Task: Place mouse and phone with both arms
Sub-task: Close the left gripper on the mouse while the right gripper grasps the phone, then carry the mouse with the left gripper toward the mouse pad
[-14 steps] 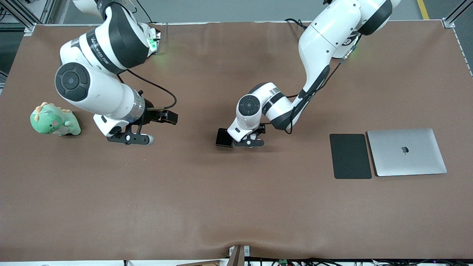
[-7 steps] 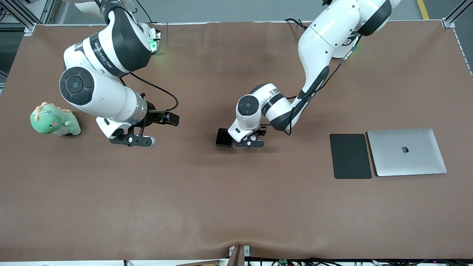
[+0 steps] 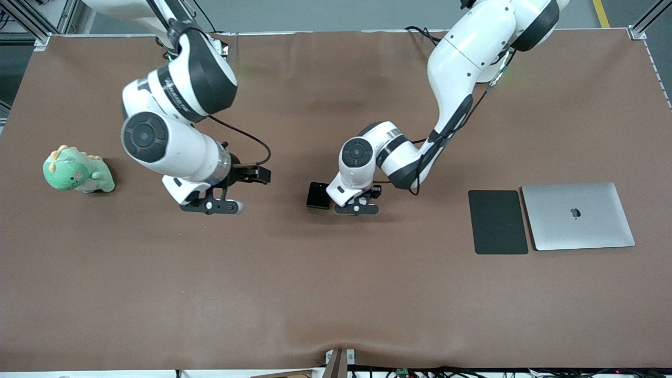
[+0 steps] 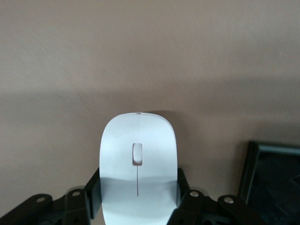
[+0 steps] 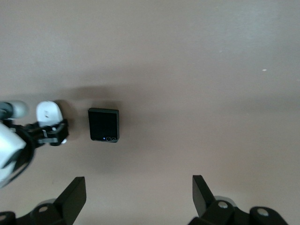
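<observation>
Brown cloth-covered tabletop (image 3: 336,294), 2 white jointed arms reaching in from their bases.

Left pincer (image 3: 357,209): down at the tabletop near its middle, fingers (image 4: 93,194) closed against the 2 long sides of the small white oval mouse with a thin grey line down its middle (image 4: 138,164). In the left wrist view the mouse sits straight between the black fingers, wheel end pointing away from the pincer; its underside appears level with the cloth, and whether it is resting or just raised cannot be told. In the front view the mouse is hidden under the left arm's wrist.

Small glossy black nearly square folded phone (image 3: 317,196): flat on the tabletop just beside the left pincer, toward the right arm's end. Not held by either arm. Tiny lenses show at 1 corner in the right wrist view (image 5: 104,124).

Right pincer (image 3: 212,206): fingers spread wide apart, nothing between them, hanging over bare cloth between the phone and the green plush dinosaur toy (image 3: 77,170). The right wrist view looks down on the phone and on the left pincer with the mouse.

Matte dark-grey rectangular pad (image 3: 497,221) and closed silver laptop (image 3: 577,216): side by side, just apart, toward the left arm's end, well apart from the phone. Plush toy at the right arm's end.
</observation>
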### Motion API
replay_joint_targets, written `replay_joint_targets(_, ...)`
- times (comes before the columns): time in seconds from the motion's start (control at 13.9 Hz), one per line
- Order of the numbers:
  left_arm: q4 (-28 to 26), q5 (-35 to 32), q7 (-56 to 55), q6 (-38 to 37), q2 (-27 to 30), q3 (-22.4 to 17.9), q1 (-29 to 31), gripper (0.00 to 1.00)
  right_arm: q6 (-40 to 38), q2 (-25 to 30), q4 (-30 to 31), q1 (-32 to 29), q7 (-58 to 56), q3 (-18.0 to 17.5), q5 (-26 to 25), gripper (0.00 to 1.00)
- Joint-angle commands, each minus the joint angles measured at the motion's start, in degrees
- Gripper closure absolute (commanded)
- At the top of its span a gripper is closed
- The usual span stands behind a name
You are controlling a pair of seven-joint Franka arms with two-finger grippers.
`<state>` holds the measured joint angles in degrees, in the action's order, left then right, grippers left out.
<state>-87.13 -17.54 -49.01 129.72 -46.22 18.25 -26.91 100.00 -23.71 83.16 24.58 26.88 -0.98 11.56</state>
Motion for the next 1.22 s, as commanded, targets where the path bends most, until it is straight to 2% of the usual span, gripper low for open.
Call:
replay_joint_targets(0.0,-4.7,-1.09,0.49,-0.52,7.26,0.2,3.08,0.5,1.24,-2.22,-1.68,1.7,0.45,0.46,0.4,0.0)
replay_joint_targets(0.29,-8.75,-1.18,3.29,-0.52,13.07,0.47,9.32,0.5,5.72,-5.91,-1.68,4.68,0.27,0.46,-0.04,0.0)
replay_joint_targets(0.57,-13.14,-0.65,11.8,-2.18,18.96,0.64,16.96,0.5,6.69,-6.52,-1.68,5.57,0.01,0.37,0.04,0.0)
replay_joint_targets(0.79,-14.64,-0.39,18.84,-4.73,20.99,0.64,22.33,0.5,11.34,-7.84,-2.03,7.68,0.1,0.54,-1.79,0.0)
replay_joint_targets(0.93,-17.01,-0.39,23.67,-4.74,22.75,0.73,26.28,0.5,12.49,-10.65,-2.29,7.86,0.01,0.54,-1.98,0.0)
replay_joint_targets(1.15,-19.91,-0.39,29.3,-4.65,24.51,0.99,32.17,0.5,20.2,-14.51,-2.3,8.29,-0.08,0.54,-1.98,0.0)
